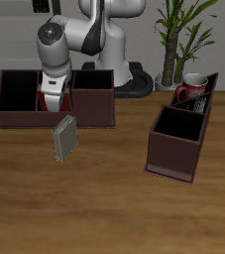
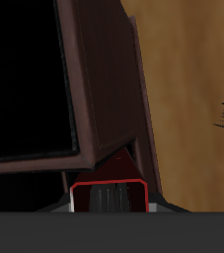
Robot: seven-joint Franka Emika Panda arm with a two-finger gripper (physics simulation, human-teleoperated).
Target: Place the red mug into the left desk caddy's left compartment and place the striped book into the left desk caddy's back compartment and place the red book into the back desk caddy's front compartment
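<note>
The gripper (image 1: 53, 107) hangs over the back desk caddy (image 1: 94, 111), its jaws closed narrowly on the red book (image 1: 51, 98), which it holds upright by the top edge. In the wrist view the red book (image 2: 109, 195) shows as a red-rimmed edge right at the fingers, with a dark caddy compartment and one of its partition walls directly beneath. The step in hand looks like lowering this book into the front compartment.

To do it well, the book's long edge should run parallel to the partition, and its lower edge should sit fully inside the opening rather than above the wall, which lies very close under the gripper. A straight, slow descent and a late release, once the book is deep enough to stand against a wall, would keep it from tipping out. Whether the slot directly below is the front compartment cannot be told for sure.

A grey book (image 1: 64, 139) stands on the table (image 1: 114, 213) just in front of and below the gripper, outside the caddy. The red mug (image 1: 190, 91) sits well away from the gripper, inside the left desk caddy (image 1: 173, 157).

No brand, label or writing is readable on any item.
</note>
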